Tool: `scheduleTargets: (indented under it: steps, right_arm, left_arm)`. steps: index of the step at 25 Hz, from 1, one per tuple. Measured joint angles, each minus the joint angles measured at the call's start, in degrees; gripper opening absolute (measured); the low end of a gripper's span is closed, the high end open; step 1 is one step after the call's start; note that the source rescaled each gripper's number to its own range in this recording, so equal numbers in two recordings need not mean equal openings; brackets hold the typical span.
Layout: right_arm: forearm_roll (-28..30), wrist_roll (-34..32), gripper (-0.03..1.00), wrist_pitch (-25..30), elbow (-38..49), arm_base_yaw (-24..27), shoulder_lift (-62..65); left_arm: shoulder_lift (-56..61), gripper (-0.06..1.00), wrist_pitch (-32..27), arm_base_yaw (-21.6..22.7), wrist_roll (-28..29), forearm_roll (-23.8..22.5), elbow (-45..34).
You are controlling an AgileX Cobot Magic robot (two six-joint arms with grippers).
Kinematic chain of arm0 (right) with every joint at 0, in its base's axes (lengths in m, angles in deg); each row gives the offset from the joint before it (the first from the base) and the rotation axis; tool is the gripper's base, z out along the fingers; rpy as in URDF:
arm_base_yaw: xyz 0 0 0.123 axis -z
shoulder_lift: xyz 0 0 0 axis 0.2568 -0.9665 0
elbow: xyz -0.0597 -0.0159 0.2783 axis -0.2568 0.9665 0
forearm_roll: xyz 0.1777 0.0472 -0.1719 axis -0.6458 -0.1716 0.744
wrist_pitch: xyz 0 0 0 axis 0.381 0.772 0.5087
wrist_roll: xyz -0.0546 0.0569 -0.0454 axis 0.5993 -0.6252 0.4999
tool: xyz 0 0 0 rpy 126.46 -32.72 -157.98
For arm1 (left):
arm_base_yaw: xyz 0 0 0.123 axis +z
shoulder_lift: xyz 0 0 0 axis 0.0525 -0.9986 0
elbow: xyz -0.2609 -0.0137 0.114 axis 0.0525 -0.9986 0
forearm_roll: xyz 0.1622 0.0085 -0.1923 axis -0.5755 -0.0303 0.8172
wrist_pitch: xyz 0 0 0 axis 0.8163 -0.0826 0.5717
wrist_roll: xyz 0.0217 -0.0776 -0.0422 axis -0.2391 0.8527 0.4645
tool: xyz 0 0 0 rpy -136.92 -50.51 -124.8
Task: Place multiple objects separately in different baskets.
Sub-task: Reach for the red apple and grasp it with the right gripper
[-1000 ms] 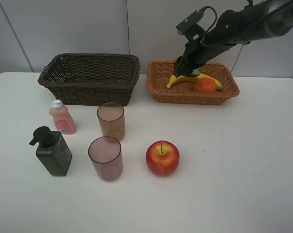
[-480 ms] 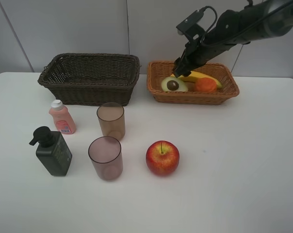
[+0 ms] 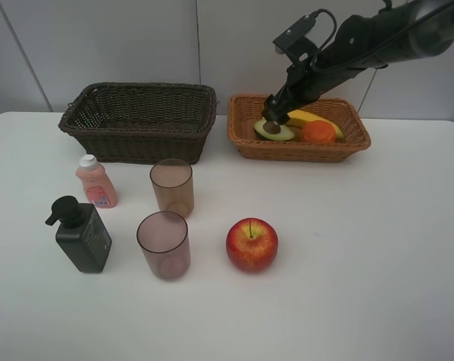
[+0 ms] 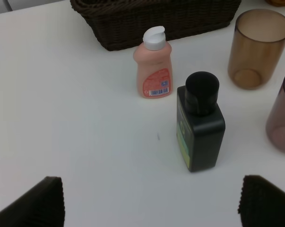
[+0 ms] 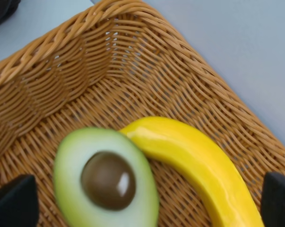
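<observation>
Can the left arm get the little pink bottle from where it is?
Probably yes. Its open fingers face the pink bottle with bare table between; the dark pump bottle stands close beside that path.

high over table point(image 3: 377, 248), L wrist by pump bottle point(image 4: 200, 127), R over tan basket point(image 5: 99, 61)

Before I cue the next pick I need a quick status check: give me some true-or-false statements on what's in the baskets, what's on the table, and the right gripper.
1. The avocado half lies in the light basket, beside the banana. True.
2. The apple is in the light basket. False: the apple stands on the table.
3. The right gripper is open above the avocado half. True.
4. Both cups sit in the dark basket. False: the rear cup and front cup stand on the table in front of the dark basket.
</observation>
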Motion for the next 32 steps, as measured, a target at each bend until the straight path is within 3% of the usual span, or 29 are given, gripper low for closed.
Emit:
scheduleTargets:
  steps: [13,20,26,32]
  right_arm:
    - [0.44,-0.72,0.99,2.51,0.00,-0.29,3.88]
    - [2.82,-0.89,0.99,9.80,0.00,-2.71,9.53]
    - [2.94,-1.02,0.99,21.35,0.39,-5.15,13.74]
    - [2.94,-1.02,0.99,25.41,7.19,-8.60,20.15]
  left_arm:
    - [0.00,0.98,0.00,0.00,0.00,0.00,0.00]
    - [0.00,0.98,0.00,0.00,0.00,0.00,0.00]
    - [0.00,0.98,0.00,0.00,0.00,0.00,0.00]
    - [0.00,0.98,0.00,0.00,0.00,0.00,0.00]
